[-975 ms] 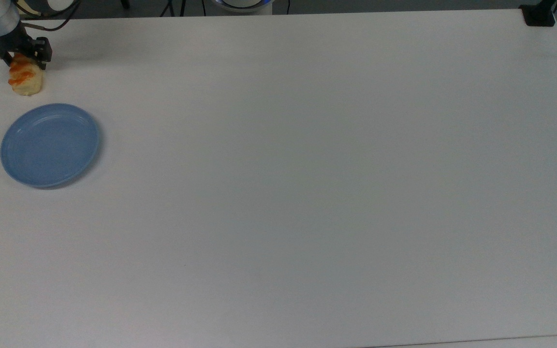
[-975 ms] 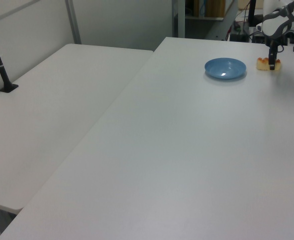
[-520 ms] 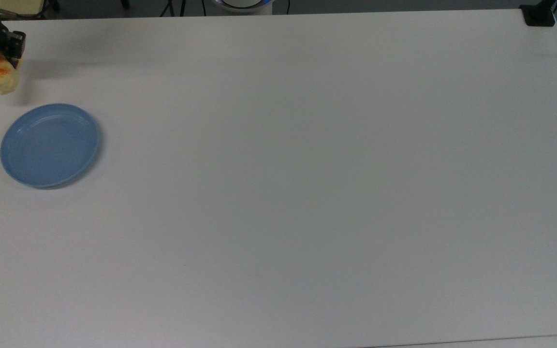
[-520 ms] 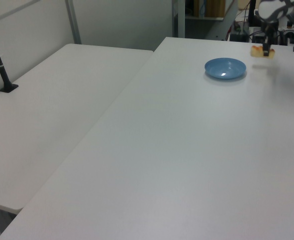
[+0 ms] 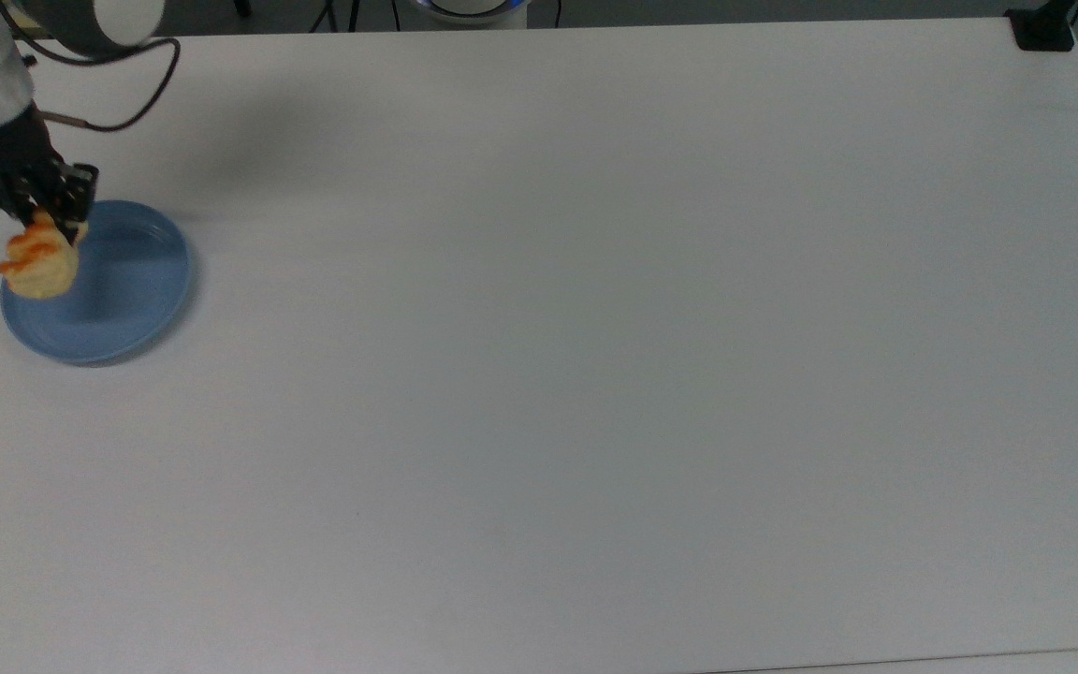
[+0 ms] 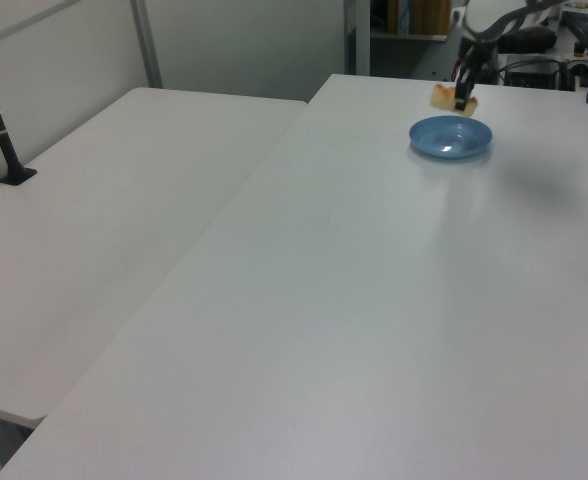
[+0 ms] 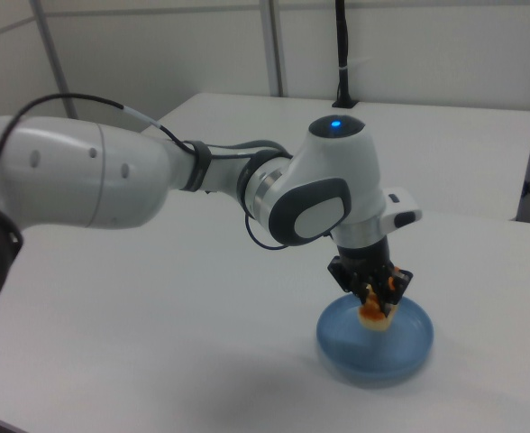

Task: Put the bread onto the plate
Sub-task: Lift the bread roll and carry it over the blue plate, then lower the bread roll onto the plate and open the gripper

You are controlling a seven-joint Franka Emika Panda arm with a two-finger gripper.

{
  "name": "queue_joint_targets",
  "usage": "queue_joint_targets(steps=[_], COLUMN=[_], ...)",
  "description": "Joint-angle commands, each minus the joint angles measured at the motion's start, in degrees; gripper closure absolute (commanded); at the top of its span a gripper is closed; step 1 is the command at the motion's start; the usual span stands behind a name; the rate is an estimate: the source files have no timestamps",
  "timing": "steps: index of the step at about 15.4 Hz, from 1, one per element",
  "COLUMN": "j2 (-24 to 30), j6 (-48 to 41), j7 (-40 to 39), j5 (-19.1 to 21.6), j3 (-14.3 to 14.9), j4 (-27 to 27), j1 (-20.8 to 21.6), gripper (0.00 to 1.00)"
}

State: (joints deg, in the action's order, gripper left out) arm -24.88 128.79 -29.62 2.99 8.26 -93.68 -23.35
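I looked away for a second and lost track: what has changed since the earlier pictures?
The gripper, shut on the bread, lifted it off the table and carried it toward the top view's bottom, so it now hangs over the plate. The plate has not moved.

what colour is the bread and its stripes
Pale yellow bread with orange-brown stripes on top, clearest in the top view.
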Motion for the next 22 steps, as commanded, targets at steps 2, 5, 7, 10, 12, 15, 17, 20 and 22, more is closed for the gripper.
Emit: queue_joint_targets(steps=[2,5,7,10,12,15,17,20,22], j2=[-5.61,-5.79,-5.53,-5.09,-4.65,-4.65,-4.56,-3.77,-1.06], j6=[1.99,1.99,1.91,1.29,1.03,1.03,1.03,0.94,0.16], j7=[3.16,3.25,3.25,2.90,2.55,3.16,3.16,3.42,8.40], j5=[0.18,-1.83,-4.12,-4.30,-6.23,-7.38,-7.38,-7.29,-6.86], j3=[0.62,0.62,0.62,1.06,1.15,1.15,1.15,1.15,1.15], j4=[2.80,2.71,2.45,2.27,1.05,0.78,0.60,-0.01,-1.24], j1=[3.31,4.01,3.84,3.49,3.49,2.96,2.96,2.96,2.96], gripper=[0.68,0.68,0.68,0.68,0.68,0.00,0.00,0.00,0.00])
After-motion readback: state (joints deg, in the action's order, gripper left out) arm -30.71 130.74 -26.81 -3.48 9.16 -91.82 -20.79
